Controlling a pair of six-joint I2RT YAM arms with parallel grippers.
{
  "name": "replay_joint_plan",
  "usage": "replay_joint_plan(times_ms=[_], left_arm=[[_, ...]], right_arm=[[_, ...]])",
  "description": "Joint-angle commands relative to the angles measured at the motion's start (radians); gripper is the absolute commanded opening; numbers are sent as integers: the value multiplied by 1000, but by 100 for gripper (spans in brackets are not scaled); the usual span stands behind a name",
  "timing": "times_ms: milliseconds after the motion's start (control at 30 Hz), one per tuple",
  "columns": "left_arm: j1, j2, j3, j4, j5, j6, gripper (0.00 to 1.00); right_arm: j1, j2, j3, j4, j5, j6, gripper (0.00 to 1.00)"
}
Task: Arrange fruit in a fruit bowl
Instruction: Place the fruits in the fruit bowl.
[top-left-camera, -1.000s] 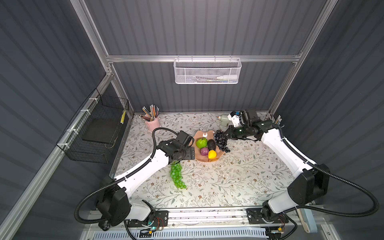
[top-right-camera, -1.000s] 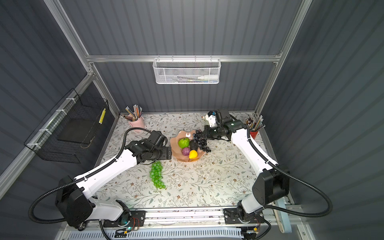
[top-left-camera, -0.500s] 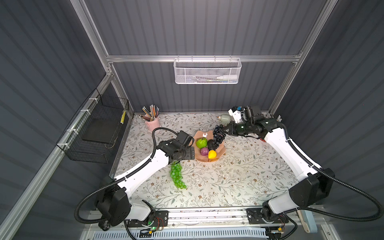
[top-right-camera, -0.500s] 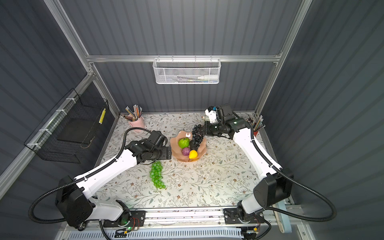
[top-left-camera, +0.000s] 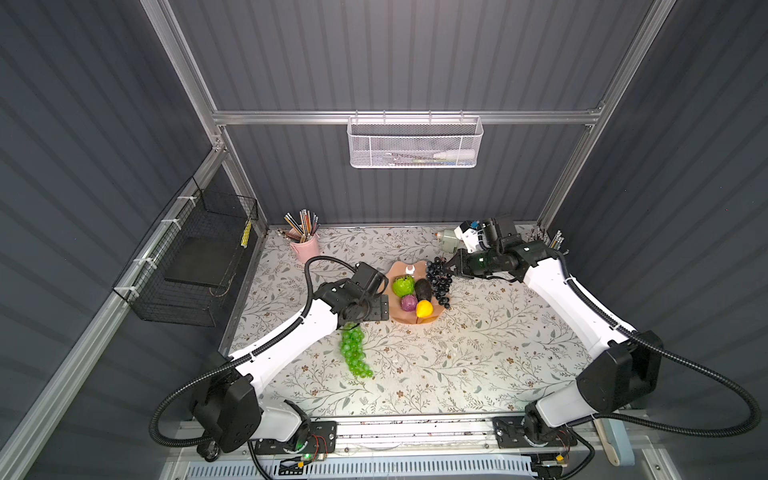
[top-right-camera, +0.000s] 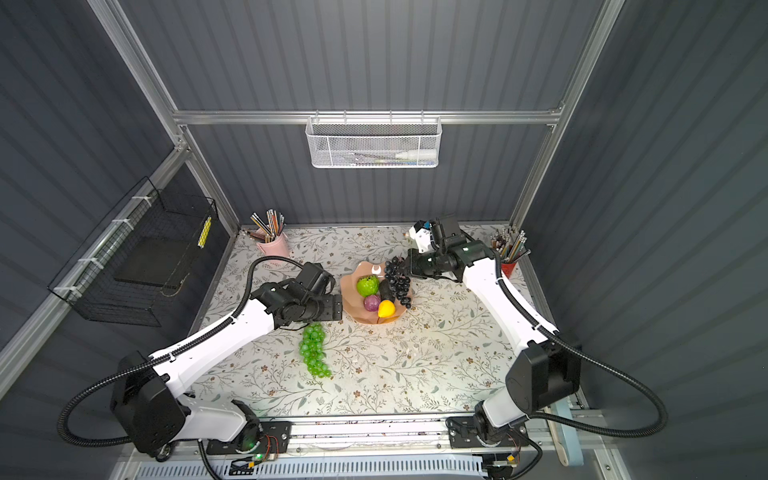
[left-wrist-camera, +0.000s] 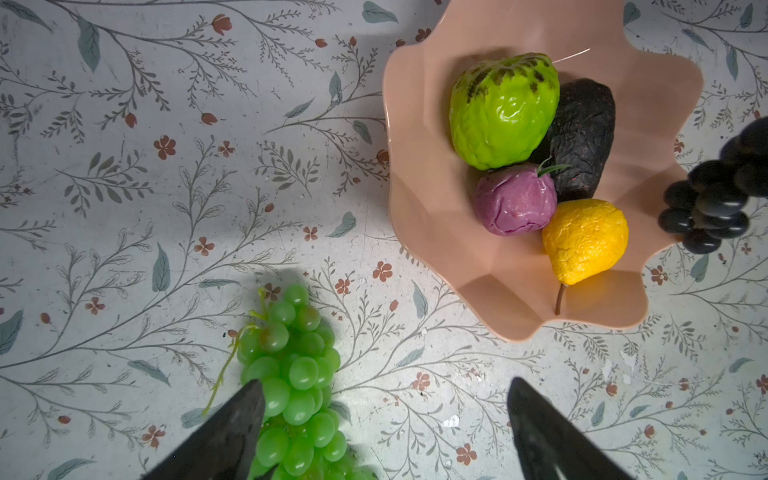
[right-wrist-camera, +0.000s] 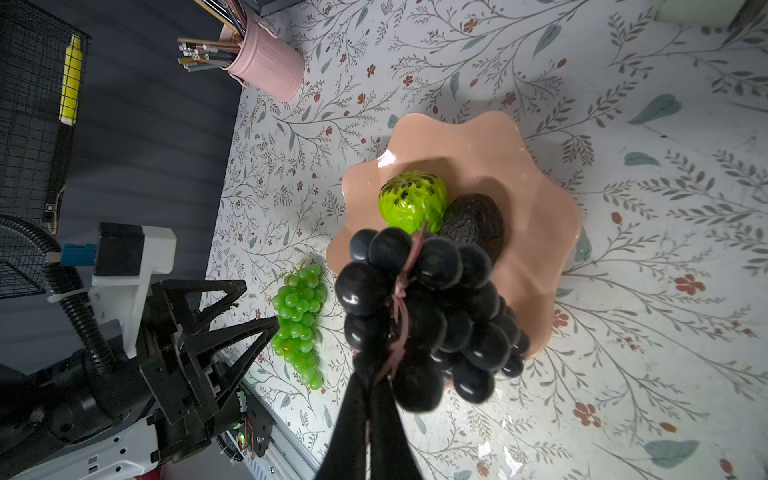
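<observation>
The salmon-pink fruit bowl holds a bumpy lime-green fruit, a dark avocado, a small purple fruit and a small yellow fruit. My right gripper is shut on the stem of the dark grape bunch, which hangs over the bowl's right side. The green grape bunch lies on the table left of and in front of the bowl. My left gripper stands open above the bunch's top end, holding nothing.
A pink pencil cup stands at the back left and a red pencil cup at the back right. A black wire basket hangs on the left wall, a white mesh basket on the back wall.
My right gripper has carried the dark grape bunch slightly left, over the bowl's right side. The left arm has not moved.
</observation>
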Motion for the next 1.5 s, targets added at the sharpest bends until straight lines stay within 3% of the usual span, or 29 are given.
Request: replay_joint_plan(times_ms=[0, 400, 933, 1200, 1467], left_arm=[[6, -9, -3, -15, -7, -6, 91], [6, -2, 7, -12, -4, -6, 91], [6, 29, 9, -9, -4, -3, 92], [6, 46, 13, -9, -13, 3, 92], [6, 72, 26, -5, -11, 4, 92]], right_arm=[[3, 11, -17, 47, -42, 21, 0], [3, 2, -59, 95, -39, 45, 0], [-44, 146, -41, 231, -55, 78, 0], [-38, 261, 66, 127, -70, -14, 0], [3, 357, 193, 21, 37, -118, 2]])
